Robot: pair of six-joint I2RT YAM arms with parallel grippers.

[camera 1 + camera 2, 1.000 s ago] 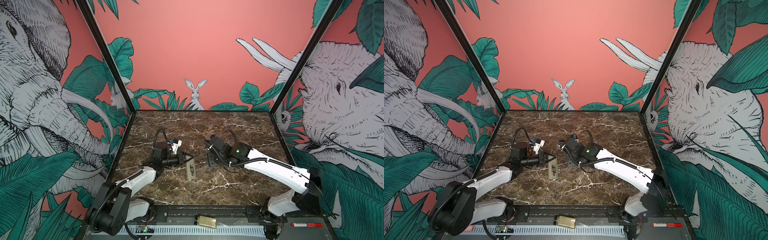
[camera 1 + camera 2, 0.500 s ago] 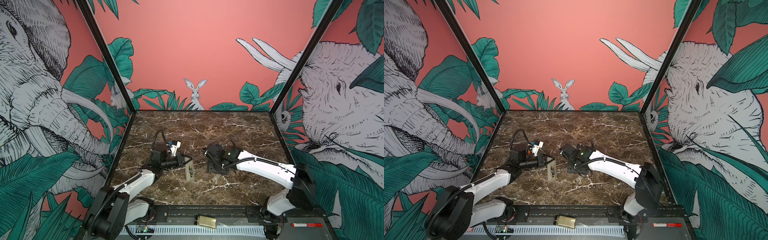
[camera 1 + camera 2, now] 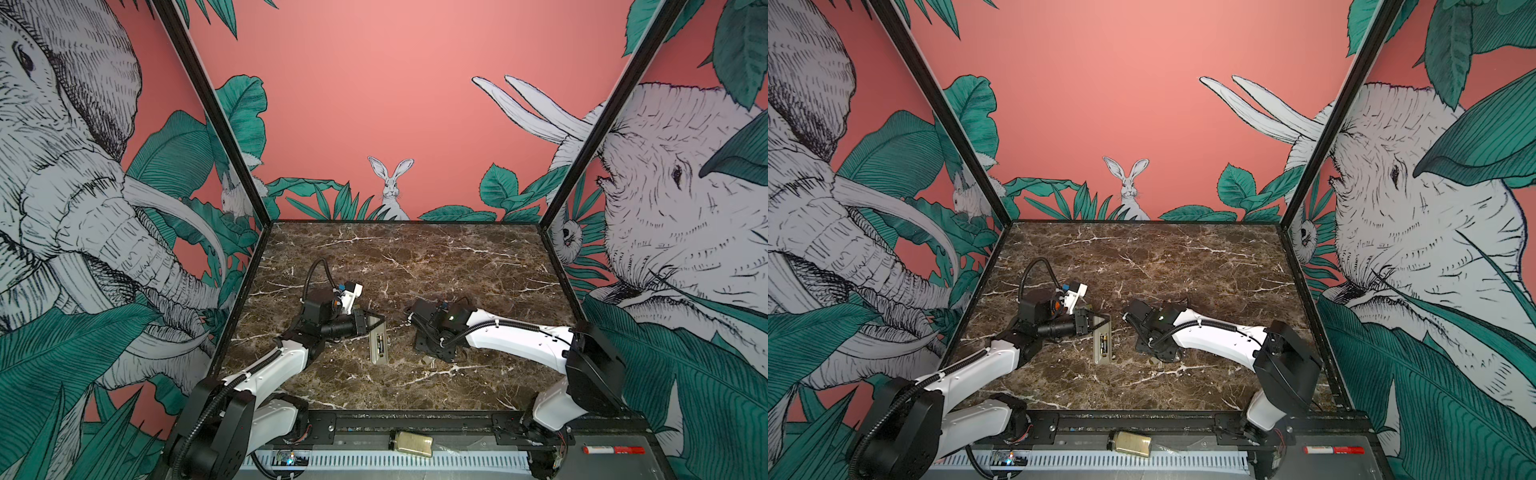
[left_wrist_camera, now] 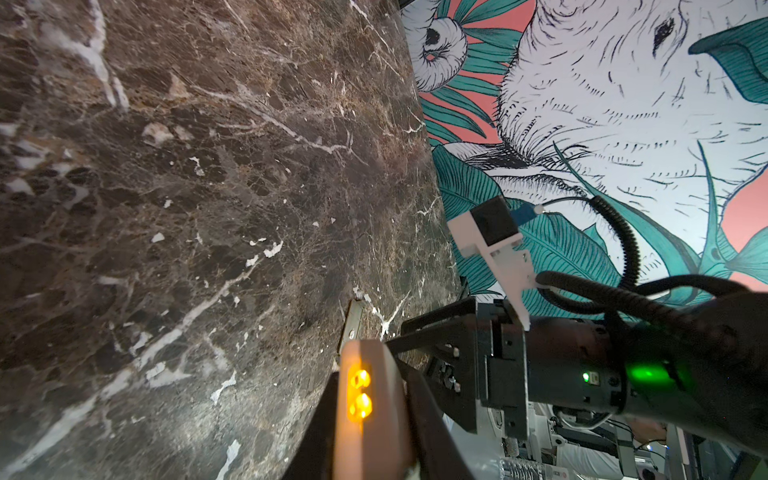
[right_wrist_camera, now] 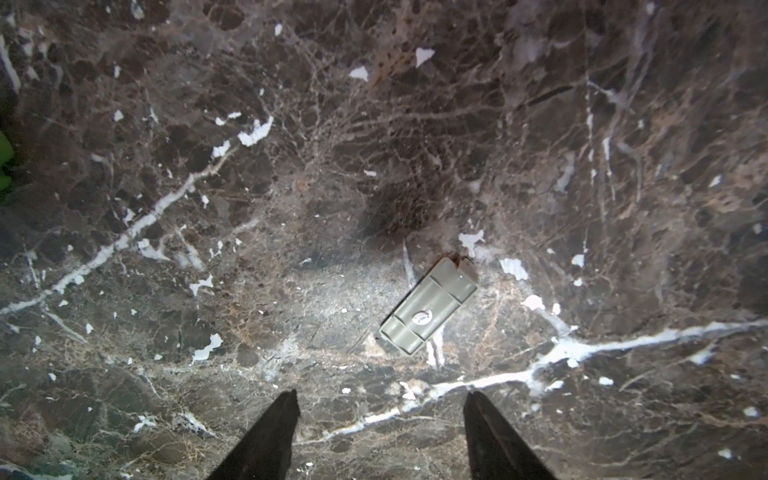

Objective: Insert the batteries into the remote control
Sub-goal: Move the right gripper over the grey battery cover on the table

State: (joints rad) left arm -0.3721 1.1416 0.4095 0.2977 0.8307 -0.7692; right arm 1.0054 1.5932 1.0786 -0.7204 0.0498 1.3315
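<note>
Both top views: the remote control (image 3: 378,348) lay back-up between my arms, batteries (image 3: 1104,344) apparently seated in its recess. Left wrist: my left gripper (image 4: 365,386) pinched its far end. Right wrist: my right gripper (image 5: 380,432) hung spread above the loose cover (image 5: 428,311), not yet fitted.

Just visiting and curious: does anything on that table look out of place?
One thing: a small grey cover lies loose and skewed on the marble table, near the open right gripper. The remote control lies back up, its battery recess uncovered, one end clamped by the left gripper.
</note>
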